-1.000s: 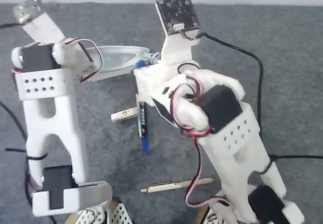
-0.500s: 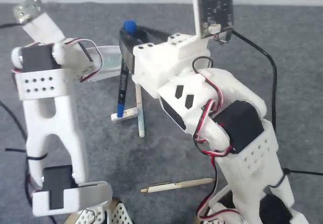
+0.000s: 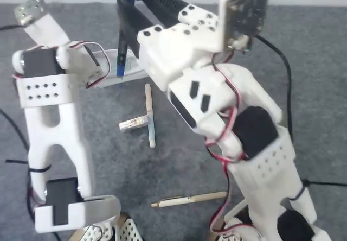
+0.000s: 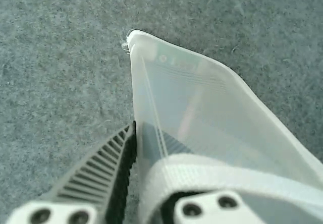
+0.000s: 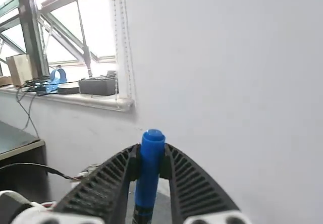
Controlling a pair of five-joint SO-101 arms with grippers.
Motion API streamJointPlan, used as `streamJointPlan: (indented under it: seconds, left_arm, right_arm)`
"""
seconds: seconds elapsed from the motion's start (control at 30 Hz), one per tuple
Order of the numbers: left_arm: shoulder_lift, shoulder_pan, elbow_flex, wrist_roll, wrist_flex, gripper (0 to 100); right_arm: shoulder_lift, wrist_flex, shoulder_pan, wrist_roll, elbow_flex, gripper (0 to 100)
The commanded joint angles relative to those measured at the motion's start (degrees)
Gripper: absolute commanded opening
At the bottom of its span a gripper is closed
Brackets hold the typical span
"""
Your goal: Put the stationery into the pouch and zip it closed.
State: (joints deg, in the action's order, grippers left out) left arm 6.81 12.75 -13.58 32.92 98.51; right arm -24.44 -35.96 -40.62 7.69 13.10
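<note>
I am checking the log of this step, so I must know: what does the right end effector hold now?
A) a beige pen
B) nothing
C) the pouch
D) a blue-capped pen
D: the right end effector is shut on the blue-capped pen, while the beige pen lies on the table and the left end effector holds the pouch.

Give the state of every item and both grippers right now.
Pouch: on table, edge clamped by left gripper.
Left gripper: shut on pouch.
Right gripper: shut on blue pen.
Blue pen: held off table, upright, tip near pouch.
White pen: lying on table.
Small stick: lying beside white pen.
Gold pen: lying on table.
</note>
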Motion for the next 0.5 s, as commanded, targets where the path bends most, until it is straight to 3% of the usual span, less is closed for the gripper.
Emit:
streamJointPlan:
  seconds: [0.0, 0.17, 0.47]
  left_arm:
    - [0.44, 0.0, -3.12, 0.79, 0.62, 1]
    - [0.44, 0.09, -3.12, 0.79, 0.62, 1]
    - [0.44, 0.09, -3.03, 0.79, 0.62, 1]
  right_arm:
    - [-2.07, 9.63, 2.59, -3.25, -6.33, 0.6]
    - [-2.59, 20.79, 3.38, -7.82, -16.88, 0.6]
    - [-2.59, 30.11, 3.21, -12.84, -30.95, 0.6]
